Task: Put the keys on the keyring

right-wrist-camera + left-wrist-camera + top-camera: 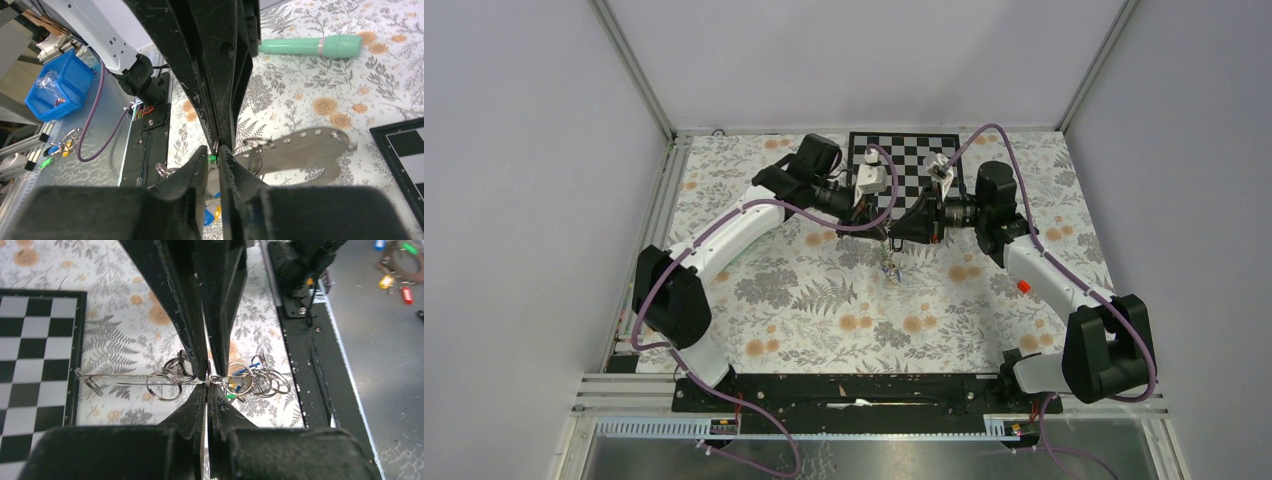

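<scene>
L gripper (207, 382) is clamping fully closed on thin silvery metal. It's prob the keyring (223, 385) or the flat plate the rings hang on; can't separate the two at the pinch. R gripper (214, 150) is meeting it tip-to-tip from the opposite side, jaws showing only a slit. Can't tell if it's gripping anything.

Key relation: the plate's long axis is lying crosswise to both finger pairs. The keys (231, 396) (green + blue bits) are hanging touching/just beside the pinch, on the side w/ the denser ring cluster. Both arms are equally near, w/ the bundle sitting btwn the tips and hanging above the table (804, 310), near the checkerboard (914, 160).

Hard to read:
- Many overlapping rings, so which one is the target is unclear.
- Fingers are covering the contact pt.
- Top view is showing the bundle as a tiny blob only.
- The same blurry silvery plate w/ holes (305, 150) is showing behind R's fingers; nature unclear.
- A mint-green piece (310, 46) is lying well apart.
</scene>
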Robot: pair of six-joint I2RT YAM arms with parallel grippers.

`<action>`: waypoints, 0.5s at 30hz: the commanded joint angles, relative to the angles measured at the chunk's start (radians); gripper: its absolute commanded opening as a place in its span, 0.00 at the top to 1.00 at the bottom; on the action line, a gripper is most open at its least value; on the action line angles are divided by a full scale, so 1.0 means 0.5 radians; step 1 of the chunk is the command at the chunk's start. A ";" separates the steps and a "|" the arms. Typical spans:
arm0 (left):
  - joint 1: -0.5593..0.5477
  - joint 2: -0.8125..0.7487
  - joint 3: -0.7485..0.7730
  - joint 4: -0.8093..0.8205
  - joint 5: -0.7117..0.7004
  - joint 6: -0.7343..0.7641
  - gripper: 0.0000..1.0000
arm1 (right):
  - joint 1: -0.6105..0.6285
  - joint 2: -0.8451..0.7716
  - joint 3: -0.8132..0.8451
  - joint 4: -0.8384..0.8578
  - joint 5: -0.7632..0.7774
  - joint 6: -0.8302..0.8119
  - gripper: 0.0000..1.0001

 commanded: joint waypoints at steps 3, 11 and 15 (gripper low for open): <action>-0.129 -0.051 0.325 -0.460 -0.611 0.266 1.00 | -0.081 -0.129 0.094 -0.380 0.068 -0.399 0.66; -0.267 -0.077 0.409 -0.642 -1.037 0.455 1.00 | -0.119 -0.198 0.196 -0.778 0.050 -0.722 0.55; -0.339 -0.101 0.399 -0.600 -1.116 0.512 1.00 | -0.119 -0.184 0.114 -0.498 -0.064 -0.525 0.55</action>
